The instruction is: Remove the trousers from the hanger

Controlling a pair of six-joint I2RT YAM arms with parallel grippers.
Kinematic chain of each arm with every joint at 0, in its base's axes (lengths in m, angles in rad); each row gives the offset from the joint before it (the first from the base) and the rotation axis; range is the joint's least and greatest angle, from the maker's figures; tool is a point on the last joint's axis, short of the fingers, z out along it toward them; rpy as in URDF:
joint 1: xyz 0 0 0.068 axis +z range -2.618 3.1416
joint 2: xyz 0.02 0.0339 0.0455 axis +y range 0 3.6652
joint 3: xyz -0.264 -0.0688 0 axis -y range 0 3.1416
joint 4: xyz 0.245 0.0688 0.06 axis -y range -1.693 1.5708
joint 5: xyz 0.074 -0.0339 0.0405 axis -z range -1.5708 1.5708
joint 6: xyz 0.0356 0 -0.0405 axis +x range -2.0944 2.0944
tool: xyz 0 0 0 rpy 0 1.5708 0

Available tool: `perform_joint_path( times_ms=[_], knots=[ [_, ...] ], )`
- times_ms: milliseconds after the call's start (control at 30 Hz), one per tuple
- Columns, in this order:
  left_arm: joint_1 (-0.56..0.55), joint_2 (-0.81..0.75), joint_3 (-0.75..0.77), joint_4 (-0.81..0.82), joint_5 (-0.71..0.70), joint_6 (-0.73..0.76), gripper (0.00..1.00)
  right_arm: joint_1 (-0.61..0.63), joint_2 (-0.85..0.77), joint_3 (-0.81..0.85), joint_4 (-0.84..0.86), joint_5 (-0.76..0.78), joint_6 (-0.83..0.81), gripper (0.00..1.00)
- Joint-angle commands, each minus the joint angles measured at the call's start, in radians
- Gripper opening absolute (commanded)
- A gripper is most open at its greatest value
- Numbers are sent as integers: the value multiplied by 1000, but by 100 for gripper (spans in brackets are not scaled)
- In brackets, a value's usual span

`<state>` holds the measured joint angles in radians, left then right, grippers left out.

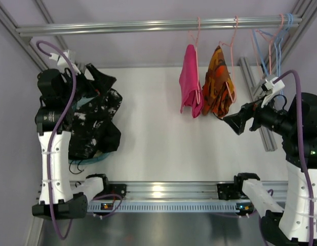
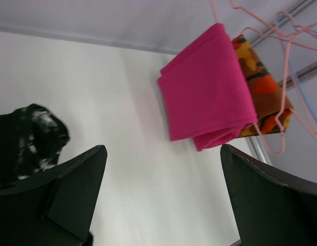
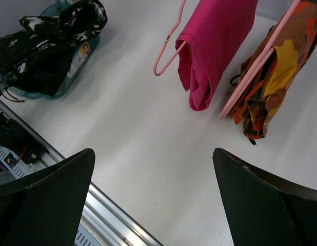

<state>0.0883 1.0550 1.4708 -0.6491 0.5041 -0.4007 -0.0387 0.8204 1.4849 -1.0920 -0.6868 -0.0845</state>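
The magenta-pink trousers (image 1: 190, 87) hang folded over a pink hanger (image 1: 195, 32) on the rail (image 1: 122, 25). The orange-red-yellow patterned trousers (image 1: 218, 84) hang on a second pink hanger just to their right. Both also show in the left wrist view (image 2: 207, 92) (image 2: 263, 87) and the right wrist view (image 3: 215, 46) (image 3: 274, 77). My right gripper (image 1: 234, 123) is open and empty, just right of and below the patterned trousers, apart from them; it also shows in the right wrist view (image 3: 153, 151). My left gripper (image 1: 99, 77) is open and empty at the far left, over the black garment; it also shows in the left wrist view (image 2: 163, 148).
A black garment with white marks (image 1: 94, 118) is heaped in a teal basket (image 3: 81, 51) at the left. Empty blue and pink hangers (image 1: 274, 41) hang at the rail's right end. A metal frame post (image 1: 256, 97) lies at the right, and a metal rail (image 1: 163, 192) runs along the near edge.
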Motion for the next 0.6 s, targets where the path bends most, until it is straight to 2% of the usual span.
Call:
perform_joint_path(
  times_ms=[0, 33, 67, 167, 333, 433, 567],
  knots=[
    [-80, 68, 72, 204, 67, -141, 98, -21, 26, 69, 46, 16, 14, 99],
    [-138, 83, 89, 207, -14, -94, 98, -24, 37, 78, 49, 21, 15, 99],
    [-247, 97, 108, 215, -50, -70, 98, -30, 45, 86, 50, 21, 19, 99],
    [-407, 148, 86, 303, -64, -81, 98, -46, 66, 117, 60, 21, 28, 99],
    [-504, 207, -13, 558, 17, -242, 95, -67, 95, 159, 70, 3, 49, 99],
    [-588, 264, -38, 688, 24, -254, 93, -78, 105, 175, 76, -3, 58, 99],
    [-644, 373, -35, 805, 30, -311, 93, -90, 106, 172, 78, -11, 63, 99]
  ],
)
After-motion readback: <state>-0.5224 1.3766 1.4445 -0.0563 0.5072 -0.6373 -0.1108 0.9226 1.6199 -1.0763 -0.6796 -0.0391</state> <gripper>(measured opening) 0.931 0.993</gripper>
